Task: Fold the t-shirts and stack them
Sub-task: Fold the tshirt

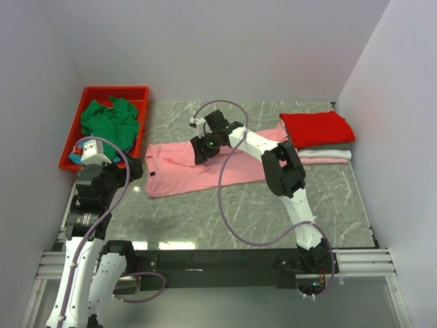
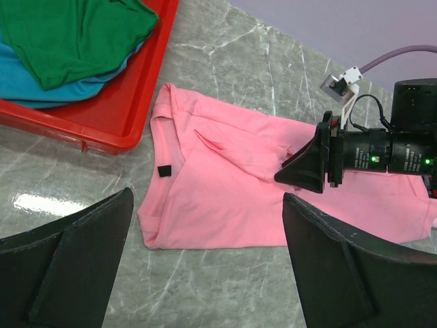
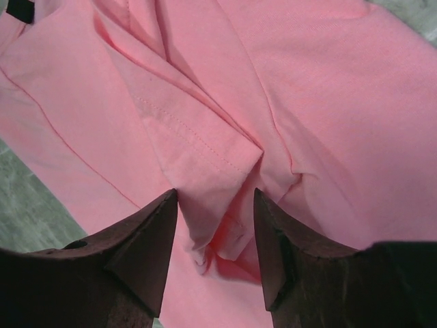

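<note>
A salmon pink t-shirt [image 1: 198, 174] lies spread across the middle of the table, its dark neck label [image 2: 163, 171] towards the left end. My right gripper [image 1: 202, 152] is down on the shirt's upper middle. In the right wrist view its fingers [image 3: 147, 232] are apart, with a bunched sleeve hem [image 3: 218, 164] lying between them, not pinched. My left gripper [image 1: 131, 168] hovers open and empty beside the shirt's left end [image 2: 205, 219]. A green t-shirt [image 1: 109, 121] and a teal one [image 2: 27, 85] lie in the red bin. A folded red t-shirt [image 1: 317, 128] tops a stack at the right.
The red plastic bin [image 1: 116, 91] stands at the back left, against the left wall. The stack under the red shirt holds pale folded shirts [image 1: 326, 156] near the right wall. White walls enclose the grey marble table [image 1: 225, 219] on three sides.
</note>
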Motion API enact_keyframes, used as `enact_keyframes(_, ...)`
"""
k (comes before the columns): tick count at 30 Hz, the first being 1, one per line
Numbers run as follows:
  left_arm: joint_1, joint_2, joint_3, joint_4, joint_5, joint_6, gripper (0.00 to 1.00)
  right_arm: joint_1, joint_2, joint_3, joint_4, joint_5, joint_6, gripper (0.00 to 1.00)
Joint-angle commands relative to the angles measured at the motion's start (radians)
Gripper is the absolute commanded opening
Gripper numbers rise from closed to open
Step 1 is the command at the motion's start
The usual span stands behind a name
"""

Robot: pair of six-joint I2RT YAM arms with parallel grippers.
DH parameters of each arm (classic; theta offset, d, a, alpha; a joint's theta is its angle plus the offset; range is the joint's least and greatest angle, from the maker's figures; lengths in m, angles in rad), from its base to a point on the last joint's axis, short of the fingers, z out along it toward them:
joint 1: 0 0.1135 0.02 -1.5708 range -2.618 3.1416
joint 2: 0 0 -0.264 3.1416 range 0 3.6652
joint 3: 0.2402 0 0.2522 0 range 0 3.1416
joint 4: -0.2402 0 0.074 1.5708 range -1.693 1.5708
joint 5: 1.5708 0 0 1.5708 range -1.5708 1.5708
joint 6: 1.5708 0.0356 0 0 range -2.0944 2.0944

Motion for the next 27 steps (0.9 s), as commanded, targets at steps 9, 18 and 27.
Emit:
enact_keyframes(9, 0.003, -0.001, -0.002, 0.036, 0.015, 0.004, 0.95, 0.007, -0.054, -0.019, 0.033, 0.016, -0.015, 0.28)
enact_keyframes(18, 0.003, 0.002, -0.004, 0.038, 0.014, 0.004, 0.95, 0.033, -0.19, -0.123, 0.102, 0.082, -0.079, 0.27)
enact_keyframes(27, 0.003, 0.011, -0.002, 0.038, 0.015, 0.005, 0.95, 0.15, -0.242, -0.212, 0.113, 0.16, -0.19, 0.31)
